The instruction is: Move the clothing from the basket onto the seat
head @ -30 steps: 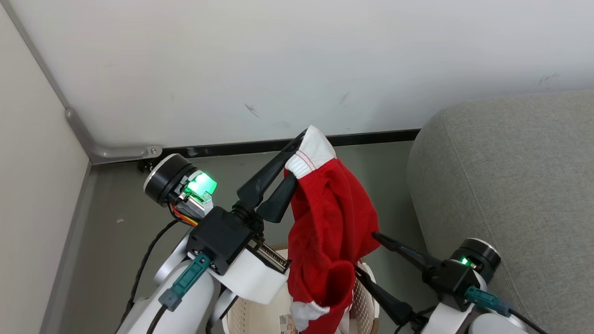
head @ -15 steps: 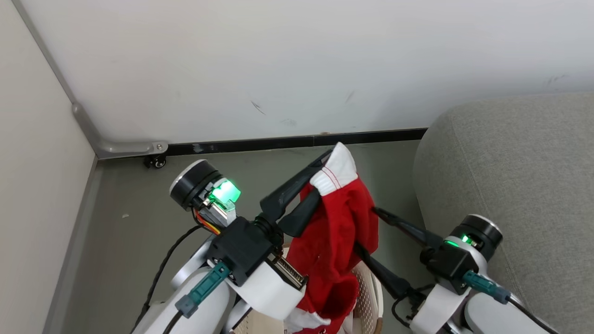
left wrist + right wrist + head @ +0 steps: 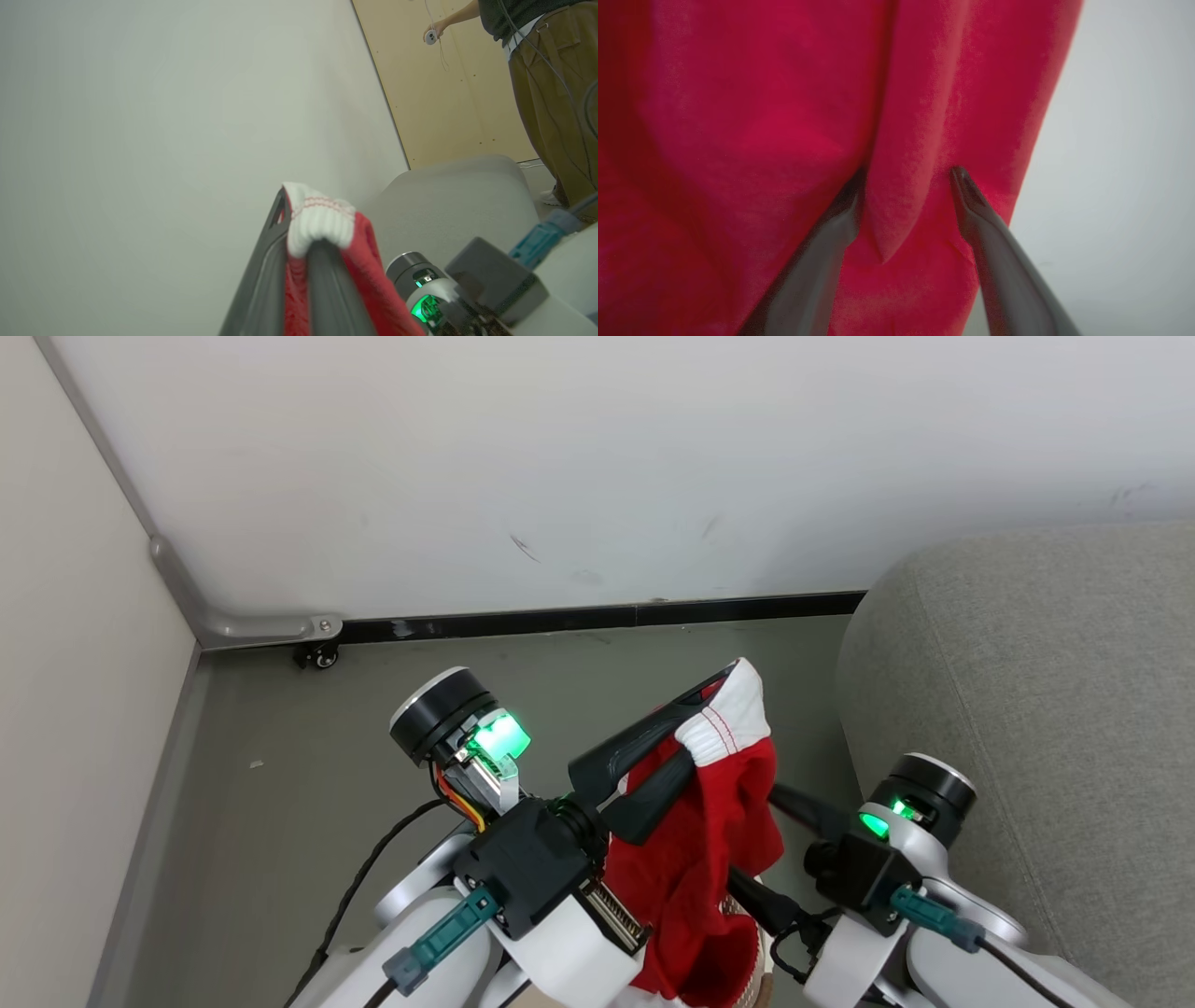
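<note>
Now the left gripper (image 3: 711,714) pinches the clothing (image 3: 709,859) by its white band (image 3: 317,224), dangling limp and light beside the seat (image 3: 1027,709); right gripper (image 3: 908,175) gapes wide astride a soft fold, a good second hold.

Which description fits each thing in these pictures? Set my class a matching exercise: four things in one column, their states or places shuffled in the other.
Things
1. left gripper
2. right gripper
3. red garment
4. seat

Descriptions
A. grey, on the robot's right side
B. open, fingers either side of a red fold
C. hanging in the air
D. shut on a white band

Pairs: 1-D, 2-B, 3-C, 4-A
</note>
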